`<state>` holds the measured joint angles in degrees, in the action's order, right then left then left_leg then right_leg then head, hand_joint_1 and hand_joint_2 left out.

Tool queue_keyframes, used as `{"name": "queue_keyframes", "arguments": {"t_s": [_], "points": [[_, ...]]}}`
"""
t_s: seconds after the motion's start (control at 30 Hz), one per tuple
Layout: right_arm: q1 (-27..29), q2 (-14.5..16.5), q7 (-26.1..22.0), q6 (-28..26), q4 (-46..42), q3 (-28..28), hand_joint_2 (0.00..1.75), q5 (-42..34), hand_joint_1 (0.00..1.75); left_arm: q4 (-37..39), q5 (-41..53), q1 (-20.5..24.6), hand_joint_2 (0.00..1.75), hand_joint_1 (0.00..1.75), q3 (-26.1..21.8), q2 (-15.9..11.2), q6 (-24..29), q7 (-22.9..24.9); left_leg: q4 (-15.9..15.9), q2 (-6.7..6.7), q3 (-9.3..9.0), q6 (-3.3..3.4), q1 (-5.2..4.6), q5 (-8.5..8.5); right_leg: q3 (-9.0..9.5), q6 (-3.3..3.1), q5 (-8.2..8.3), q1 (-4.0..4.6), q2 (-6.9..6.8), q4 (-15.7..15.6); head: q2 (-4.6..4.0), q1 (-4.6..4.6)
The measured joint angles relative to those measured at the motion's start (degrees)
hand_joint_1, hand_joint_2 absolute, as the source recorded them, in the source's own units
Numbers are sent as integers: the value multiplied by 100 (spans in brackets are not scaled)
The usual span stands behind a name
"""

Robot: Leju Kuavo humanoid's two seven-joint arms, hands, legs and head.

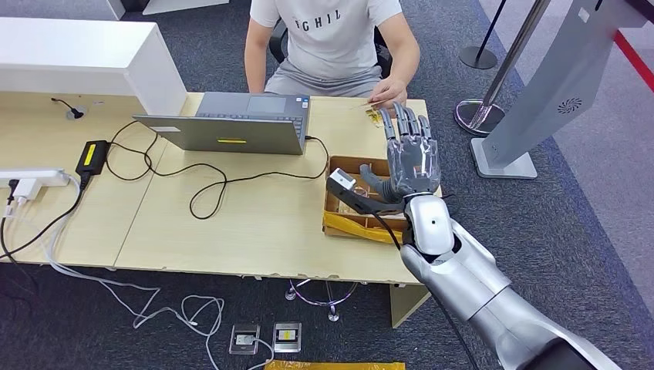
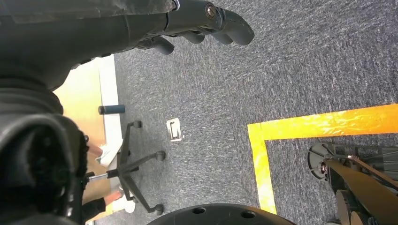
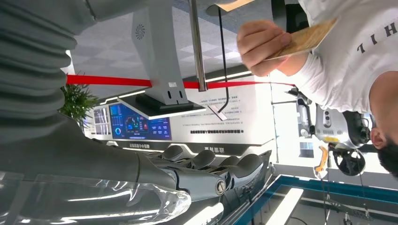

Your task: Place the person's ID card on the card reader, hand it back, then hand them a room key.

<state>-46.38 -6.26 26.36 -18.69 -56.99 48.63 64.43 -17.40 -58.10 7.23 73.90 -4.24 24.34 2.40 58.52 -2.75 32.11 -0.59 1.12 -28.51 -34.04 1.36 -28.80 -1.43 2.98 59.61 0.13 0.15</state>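
- Right hand (image 1: pixel 411 158): grey segmented fingers (image 1: pixel 402 123), translucent clear shell over the back, thick grey thumb (image 1: pixel 375 182).
- Wrist behind the hand: white rounded cover with one small dark dot.
- Forearm behind the wrist: silver casing; black cable alongside.
- Left hand (image 2: pixel 202 23): dark grey, rounded fingertips, one visible screw head.
- Both wrist views: grey ribbed cover behind the hand.

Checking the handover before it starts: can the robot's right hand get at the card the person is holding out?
Probably yes. The right hand is open, fingers extended toward the person's hand, which holds the card just beyond the fingertips, with nothing between them.
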Motion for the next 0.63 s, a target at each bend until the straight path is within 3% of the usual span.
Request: {"name": "queue_keyframes", "arguments": {"t_s": [0.47,0.63], "points": [[1,41,-61,-17,151,-18,0,-26,0,0,7,0,0,0,0,0,-25,2,0,-1,-1,0,0,0,-1,0,0,0,1,0,0,-1],[2,-26,8,202,162,-266,0,-855,0,0,30,-4,0,0,0,15,-78,9,1,-1,-3,0,-2,0,0,0,0,-1,1,-1,0,0]]}}
